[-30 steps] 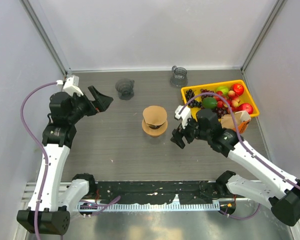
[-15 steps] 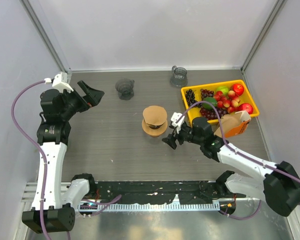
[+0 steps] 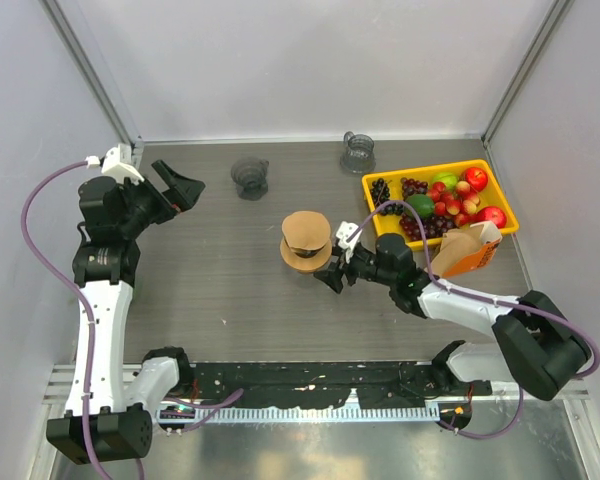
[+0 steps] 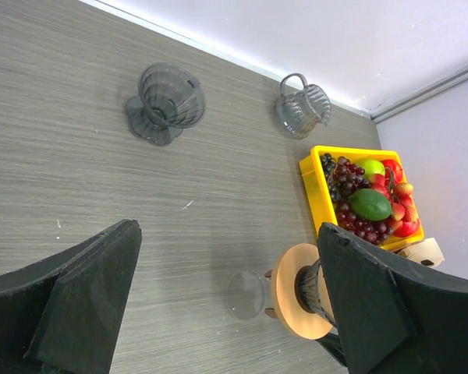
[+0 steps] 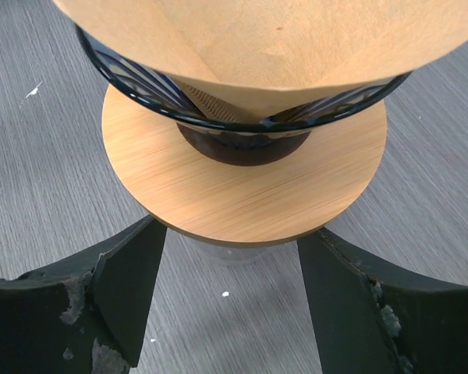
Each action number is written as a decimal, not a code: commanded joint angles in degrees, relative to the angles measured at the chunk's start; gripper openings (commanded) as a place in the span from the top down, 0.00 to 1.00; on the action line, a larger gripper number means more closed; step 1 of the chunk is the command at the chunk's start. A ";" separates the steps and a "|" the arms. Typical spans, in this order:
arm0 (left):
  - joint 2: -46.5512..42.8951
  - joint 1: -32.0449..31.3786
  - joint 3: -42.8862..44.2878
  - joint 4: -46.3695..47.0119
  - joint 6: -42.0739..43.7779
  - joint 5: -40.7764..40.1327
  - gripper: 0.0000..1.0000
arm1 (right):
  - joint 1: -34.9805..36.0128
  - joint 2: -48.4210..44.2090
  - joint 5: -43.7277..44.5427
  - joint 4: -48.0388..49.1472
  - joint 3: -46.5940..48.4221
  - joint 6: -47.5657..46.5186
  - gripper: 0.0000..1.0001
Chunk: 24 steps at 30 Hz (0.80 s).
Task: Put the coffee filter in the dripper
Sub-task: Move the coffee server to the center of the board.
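Paper coffee filter sits inside the dripper, so placing looks basically done. Right pincer has its jaws apart, flanking the wooden collar and gripping nothing. Left pincer hangs wide open, well off to the side. Next move is probably just backing off without bumping it.

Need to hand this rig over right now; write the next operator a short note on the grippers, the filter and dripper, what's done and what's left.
Left gripper: open, empty, raised at the far left, away from the work.
Right gripper: open, empty, low beside the dripper, fingers flanking its wooden base without gripping it.
Coffee filter: sitting inside the dripper's cone.
Done: the filter appears placed.
Left: probably just check that it sits evenly, then back the right arm off without knocking the dripper.
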 commanded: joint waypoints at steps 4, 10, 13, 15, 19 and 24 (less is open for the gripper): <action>-0.56 0.88 1.53 0.23 0.56 0.92 0.01 | -0.17 2.41 1.13 6.60 0.26 3.27 0.24; -0.56 0.96 0.83 0.41 0.39 0.92 0.01 | 0.09 3.21 4.12 9.06 -1.23 6.08 0.23; -0.39 0.96 0.39 0.76 -0.05 0.92 0.01 | 0.71 4.26 6.31 11.51 -2.28 6.96 0.21; -0.38 0.88 0.22 0.85 -0.14 0.92 0.02 | 1.24 5.05 7.72 12.92 -2.46 7.49 0.21; -0.73 0.96 -0.84 0.50 -0.23 1.27 0.02 | 2.12 6.72 9.57 15.21 -2.55 8.54 0.20; -1.17 1.05 -4.43 0.23 -0.67 3.20 0.04 | 3.17 8.30 12.38 17.15 -2.38 9.95 0.19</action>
